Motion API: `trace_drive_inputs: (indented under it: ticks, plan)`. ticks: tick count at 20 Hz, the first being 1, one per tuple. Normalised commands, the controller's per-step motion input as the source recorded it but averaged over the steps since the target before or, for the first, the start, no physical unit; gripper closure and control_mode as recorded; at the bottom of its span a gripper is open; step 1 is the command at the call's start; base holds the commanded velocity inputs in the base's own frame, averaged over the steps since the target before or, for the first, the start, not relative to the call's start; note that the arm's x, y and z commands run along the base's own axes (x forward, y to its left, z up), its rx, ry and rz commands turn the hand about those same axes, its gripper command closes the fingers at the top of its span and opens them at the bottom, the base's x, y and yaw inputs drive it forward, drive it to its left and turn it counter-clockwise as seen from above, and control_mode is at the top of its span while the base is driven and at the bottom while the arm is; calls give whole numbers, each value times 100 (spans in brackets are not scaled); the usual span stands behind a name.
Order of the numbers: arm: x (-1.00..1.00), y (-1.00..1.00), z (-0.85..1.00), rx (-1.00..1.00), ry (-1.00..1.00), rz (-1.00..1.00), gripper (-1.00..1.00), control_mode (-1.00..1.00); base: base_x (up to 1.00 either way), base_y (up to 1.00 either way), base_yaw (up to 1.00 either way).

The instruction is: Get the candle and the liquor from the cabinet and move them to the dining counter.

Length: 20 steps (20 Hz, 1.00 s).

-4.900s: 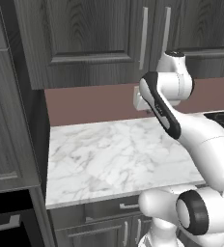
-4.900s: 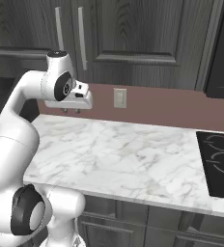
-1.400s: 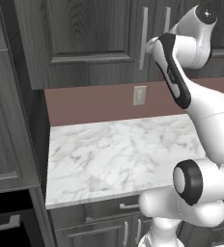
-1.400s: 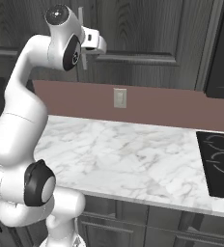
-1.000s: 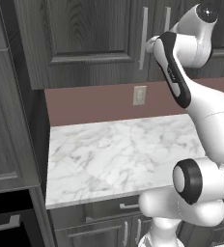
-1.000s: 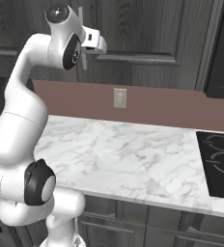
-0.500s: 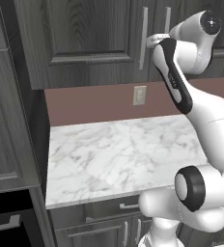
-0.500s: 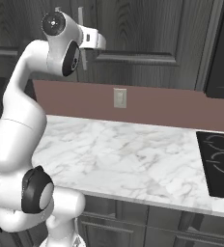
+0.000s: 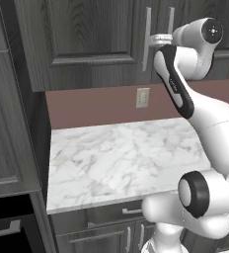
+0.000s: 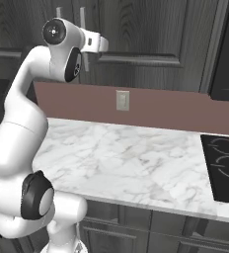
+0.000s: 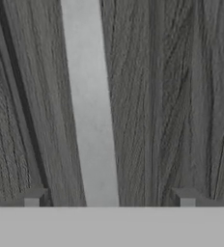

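Observation:
The cabinet [image 9: 87, 44] is dark grey wood grain and its doors are shut, so the candle and the liquor are hidden. The dining counter is out of view. My gripper [image 9: 155, 38] is raised to the cabinet front at the long silver bar handles [image 9: 147, 39]. In the hand view one handle [image 11: 92, 111] runs up between my gripper's [image 11: 110, 198] two widely spread fingertips [image 11: 34, 198], slightly left of centre. The gripper is open and nothing is pinched. From the right base view the hand [image 10: 97, 43] sits just right of a handle [image 10: 82, 54].
Below the cabinet lies a white marble counter [image 9: 126, 158] with a maroon backsplash [image 9: 96, 106] and a wall outlet [image 9: 142, 97]. A black cooktop [image 10: 225, 165] is set in at the right. A tall dark cabinet [image 9: 8, 123] stands at the left, drawers [image 9: 121, 212] below.
The arm's upper joint has dropped a little. The hand stays up at the cabinet handles. Nothing was taken hold of.

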Motion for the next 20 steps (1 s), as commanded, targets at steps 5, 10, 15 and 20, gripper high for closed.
trace_drive_inputs:
  ticks: [5, 10, 15, 20]
  plan:
    - [51, 5, 25, 12, 8, 0, -100, -100, 0, 0, 0]
    - [61, 10, 10, 12, 11, 0, 100, -100, 0, 0, 0]
    - [63, 31, -14, 1, 4, 0, 100, -100, 0, 0, 0]
    - [57, 30, -24, 0, -1, 0, 100, -100, 0, 0, 0]
